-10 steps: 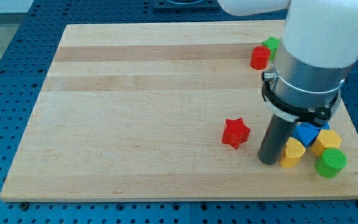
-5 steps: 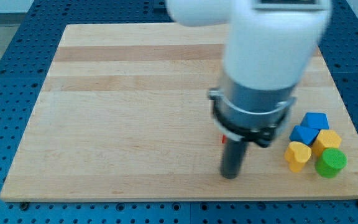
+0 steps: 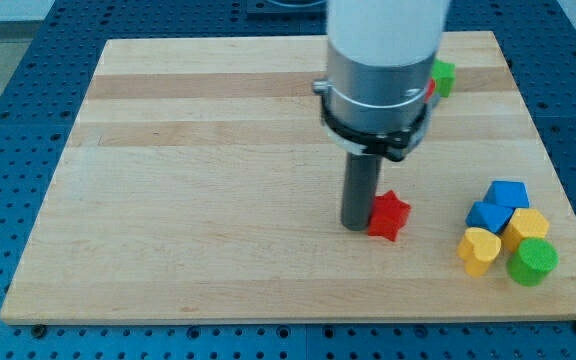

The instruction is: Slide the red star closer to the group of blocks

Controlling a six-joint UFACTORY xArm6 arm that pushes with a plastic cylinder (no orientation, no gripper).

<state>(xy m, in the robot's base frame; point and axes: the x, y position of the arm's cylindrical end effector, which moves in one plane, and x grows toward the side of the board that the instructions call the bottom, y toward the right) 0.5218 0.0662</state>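
The red star point(image 3: 389, 215) lies on the wooden board point(image 3: 198, 170), right of its middle. My tip point(image 3: 357, 226) stands right against the star's left side. The group lies at the view's lower right: two blue blocks point(image 3: 509, 194) point(image 3: 488, 216), a yellow heart-shaped block point(image 3: 479, 250), a second yellow block point(image 3: 526, 227) and a green cylinder point(image 3: 532, 262). A gap of bare board separates the star from the group.
A green block point(image 3: 444, 77) lies near the board's top edge, with a sliver of a red block point(image 3: 430, 88) beside it, mostly hidden behind the arm. The board rests on a blue perforated table point(image 3: 8, 60).
My tip has swept from beside the group leftward around the star's bottom side and now stands at its left side. The star has shifted slightly to the right.
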